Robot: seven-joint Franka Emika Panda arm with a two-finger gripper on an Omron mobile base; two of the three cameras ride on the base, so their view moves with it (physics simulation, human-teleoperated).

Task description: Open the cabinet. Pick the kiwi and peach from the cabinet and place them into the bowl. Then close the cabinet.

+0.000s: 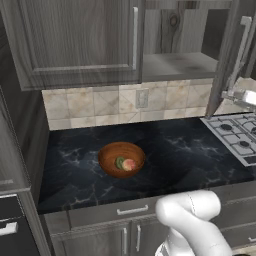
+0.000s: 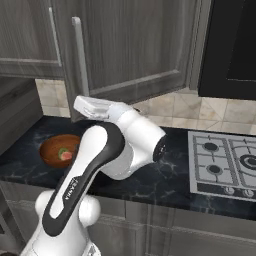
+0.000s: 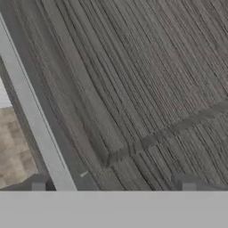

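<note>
Gripper (image 3: 113,186): two dark fingertips (image 3: 38,186) are seen at the bottom of the hand view, set wide apart, nothing held between them. They face the outer panel of the cabinet's right door (image 3: 147,89) at close range; the silver bar handle (image 3: 31,116) runs diagonally just inside the left fingertip. Contact with the door or handle cannot be determined.

In the right base view the white hand is seen just beside the lower end of the handle (image 2: 80,60) of the swung-open door (image 2: 135,45). In the left base view the same door (image 1: 231,60) is seen nearly edge-on at the right, standing out from the cabinet (image 1: 75,40).

Cabinet: left door (image 1: 75,40) is shut. The right half is open; one shelf (image 1: 177,65) is visible inside, with a knotted wood back panel above it.

Bowl (image 1: 121,158): reddish-brown, wooden, upright on the dark marbled worktop (image 1: 175,155), below the shut left door and well to the left of the gripper. Contents: the kiwi (image 1: 120,162), green, and the peach (image 1: 129,165), pink and pale orange, lying side by side and touching, slightly toward the near side of the bowl. Both fruits are also seen in the bowl in the right base view (image 2: 64,153).

Surroundings: tiled backsplash (image 1: 100,105) with a wall outlet (image 1: 142,98); a gas hob (image 1: 239,137) at the right end of the worktop.
</note>
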